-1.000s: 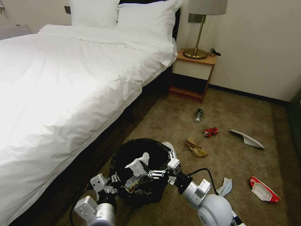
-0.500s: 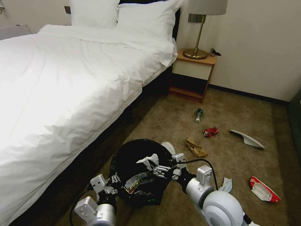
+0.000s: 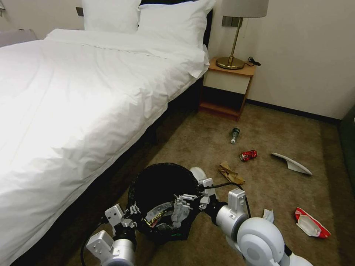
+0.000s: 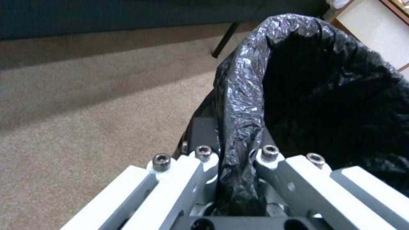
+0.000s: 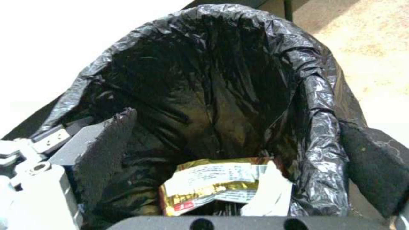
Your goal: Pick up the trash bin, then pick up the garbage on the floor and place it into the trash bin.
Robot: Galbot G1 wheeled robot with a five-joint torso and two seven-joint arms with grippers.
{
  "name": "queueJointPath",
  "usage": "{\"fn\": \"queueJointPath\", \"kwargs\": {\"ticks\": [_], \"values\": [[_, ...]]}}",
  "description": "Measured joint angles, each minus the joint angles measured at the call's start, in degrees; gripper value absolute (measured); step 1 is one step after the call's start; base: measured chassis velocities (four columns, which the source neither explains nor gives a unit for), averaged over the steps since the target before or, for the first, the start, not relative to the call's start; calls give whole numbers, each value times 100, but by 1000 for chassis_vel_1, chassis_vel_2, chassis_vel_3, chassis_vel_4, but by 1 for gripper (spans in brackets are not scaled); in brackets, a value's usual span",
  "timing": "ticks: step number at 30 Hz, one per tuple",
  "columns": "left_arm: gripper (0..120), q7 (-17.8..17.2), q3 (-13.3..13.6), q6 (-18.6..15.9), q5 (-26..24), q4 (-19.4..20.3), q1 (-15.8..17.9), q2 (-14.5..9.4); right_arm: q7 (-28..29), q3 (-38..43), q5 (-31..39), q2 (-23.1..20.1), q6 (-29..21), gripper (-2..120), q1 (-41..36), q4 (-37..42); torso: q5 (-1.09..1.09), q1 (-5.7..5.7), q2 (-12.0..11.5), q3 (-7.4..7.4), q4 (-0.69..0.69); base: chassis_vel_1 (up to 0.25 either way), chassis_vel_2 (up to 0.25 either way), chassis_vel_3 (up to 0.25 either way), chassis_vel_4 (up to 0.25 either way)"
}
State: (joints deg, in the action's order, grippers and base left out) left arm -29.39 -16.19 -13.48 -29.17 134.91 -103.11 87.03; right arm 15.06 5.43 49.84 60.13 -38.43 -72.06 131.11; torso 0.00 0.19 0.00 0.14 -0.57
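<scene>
My left claw [image 4: 232, 166] grips the trash bin's [image 3: 162, 184] bagged rim; my right claw [image 5: 238, 150] gapes over it. Inside: one snack wrapper [image 5: 213, 183], one tissue [image 5: 270, 195]. On the floor: one can [image 3: 248, 155], one bottle [image 3: 235, 135].

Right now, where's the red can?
In the head view, the can lies on the carpet right of the bed, between the green bottle and the brown paper bag.

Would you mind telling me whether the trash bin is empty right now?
Not empty: the trash bin holds a snack wrapper and a white tissue near its bottom.
</scene>
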Motion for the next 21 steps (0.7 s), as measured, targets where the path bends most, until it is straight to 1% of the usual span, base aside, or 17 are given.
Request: {"fn": "queueJointPath", "kwargs": {"ticks": [1, 5, 7, 8, 9, 10, 11, 13, 14, 16, 17, 19, 20, 21], "values": [[5, 1, -5, 0, -2, 0, -4, -2, 18, 5, 38, 0, -79, 100, 64, 23, 0, 0, 0, 0, 0, 0, 0, 0, 0], [5, 7, -19, 2, -7, 12, -21, -9, 2, 11, 6, -5, -131, 100, 162, 33, 0, 0, 0, 0, 0, 0, 0, 0, 0], [5, 9, -63, 13, 4, 18, -34, -17, -132, 64, -285, 47, 95, 100, 182, 38, -1, 0, 0, 0, 0, 0, 0, 0, 0], [5, 9, -63, 13, 4, 18, -34, -17, -132, 64, -285, 47, 95, 100, 182, 38, -1, 0, 0, 0, 0, 0, 0, 0, 0], [5, 0, -95, 25, 33, 16, -35, -18, -243, 119, -640, 117, 354, 100, 171, 38, 0, 0, 0, 0, 0, 0, 0, 0, 0], [5, -33, -147, 37, 69, 12, -38, -21, -437, 229, -1162, 248, 831, 100, 130, 12, 0, 0, 0, 0, 1, 0, 0, 0, 0], [5, -33, -147, 37, 69, 12, -38, -21, -437, 229, -1162, 248, 831, 100, 130, 12, 0, 0, 0, 0, 1, 0, 0, 0, 0], [5, -56, -206, 71, 122, 0, -42, -29, -782, 506, -2078, 620, 1759, 100, 50, -70, -1, 0, 0, 0, 0, 0, 0, 0, 0], [5, -56, -206, 71, 122, 0, -42, -29, -782, 506, -2078, 620, 1759, 100, 50, -70, -1, 0, 0, 0, 0, 0, 0, 0, 0], [5, -72, -306, 148, 229, -18, -48, -42, -999, 948, -3137, 1042, 2660, 100, -66, -173, 1, 0, 0, 0, 0, 0, 0, 0, 0], [5, -72, -306, 148, 229, -18, -48, -42, -999, 948, -3137, 1042, 2660, 100, -66, -173, 1, 0, 0, 0, 0, 0, 0, 0, 0], [5, -83, -388, 200, 248, 0, -56, -54, -1124, 1439, -4055, 1307, 3309, 100, -229, -274, -1, 0, 0, 0, 1, 0, 0, 0, 0], [5, -83, -388, 200, 248, 0, -56, -54, -1124, 1439, -4055, 1307, 3309, 100, -229, -274, -1, 0, 0, 0, 1, 0, 0, 0, 0], [5, -82, -442, 238, 252, 25, -49, -54, -1152, 1680, -4355, 1395, 3625, 100, -342, -328, -1, 0, 0, 0, 0, 0, 0, 0, 0]]}}
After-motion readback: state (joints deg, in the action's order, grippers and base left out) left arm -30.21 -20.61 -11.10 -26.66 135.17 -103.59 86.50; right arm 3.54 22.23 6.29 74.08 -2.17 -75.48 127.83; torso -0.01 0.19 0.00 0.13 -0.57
